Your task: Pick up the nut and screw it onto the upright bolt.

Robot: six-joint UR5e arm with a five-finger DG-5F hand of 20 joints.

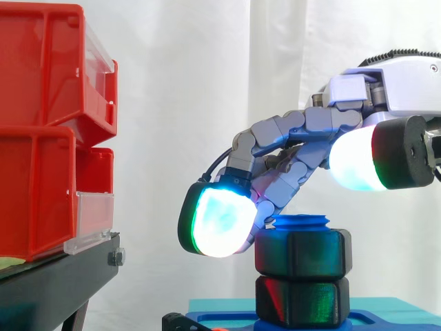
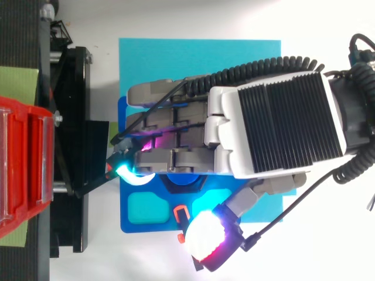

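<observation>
The black nut (image 1: 303, 252) sits on the upright blue bolt (image 1: 301, 222), whose top pokes out above it. Below it on the bolt is a second black hexagonal piece (image 1: 302, 301), resting on the blue base plate (image 2: 140, 218). My hand (image 2: 269, 123) reaches in from the right and hangs over the bolt. Its fingers bend down loosely over the nut, and one glowing fingertip (image 1: 217, 224) is beside the nut's left edge. The thumb (image 1: 365, 158) is lifted up and to the right, apart from the nut. Nothing is pinched.
Red bins (image 1: 41, 138) are stacked on a black stand (image 1: 58, 283) to the left, a short gap from the fingertip. A teal mat (image 2: 199, 55) lies under the base plate, which has a teal recess (image 2: 146, 206) near its front.
</observation>
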